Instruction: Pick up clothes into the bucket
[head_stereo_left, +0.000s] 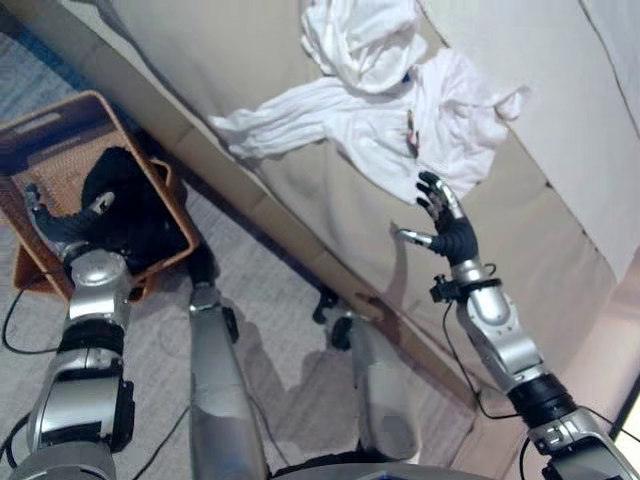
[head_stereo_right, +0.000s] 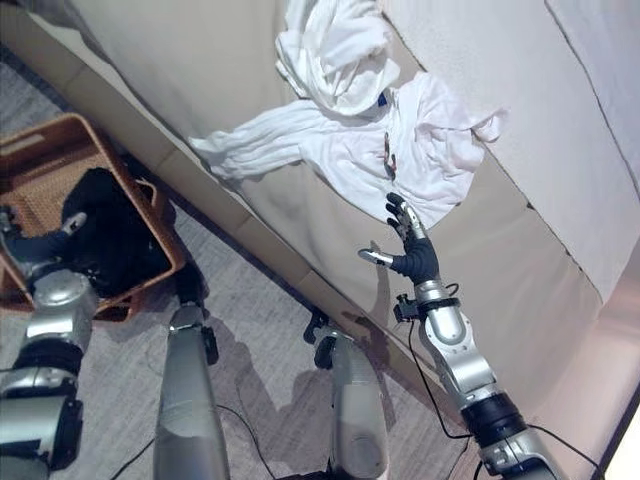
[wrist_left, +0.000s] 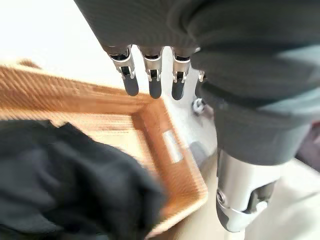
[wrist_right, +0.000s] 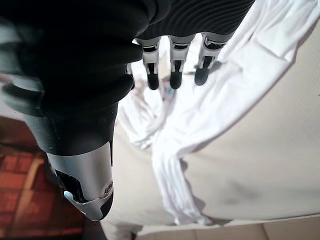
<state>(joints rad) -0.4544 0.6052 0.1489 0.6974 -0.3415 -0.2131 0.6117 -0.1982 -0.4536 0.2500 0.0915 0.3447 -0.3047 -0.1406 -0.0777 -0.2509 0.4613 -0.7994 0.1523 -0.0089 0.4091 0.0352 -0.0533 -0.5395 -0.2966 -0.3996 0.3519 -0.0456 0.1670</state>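
Hanging over the basket (head_stereo_left: 40, 125), the left robot hand (head_stereo_left: 60, 222) has its fingers loose and straight and holds nothing. The basket is brown and woven, and it sits on the grey rug (head_stereo_left: 270, 300) next to the bed (head_stereo_left: 200, 60). A black cloth (head_stereo_left: 125, 195) lies inside the basket, just past the left robot hand.

Farther out, the right robot hand (head_stereo_right: 408, 245) reaches up over the bed. Its fingers are spread wide, with the thumb out to the side, and it holds nothing. Its fingertips (wrist_right: 174, 80) are just beside the edge of the white clothes (head_stereo_right: 340, 130), and they do not touch.

The white clothes lie bunched up on the tan bed, well apart from the basket. One long sleeve (head_stereo_left: 285, 110) stretches out toward the basket side. A flat white cover lies behind the clothes.
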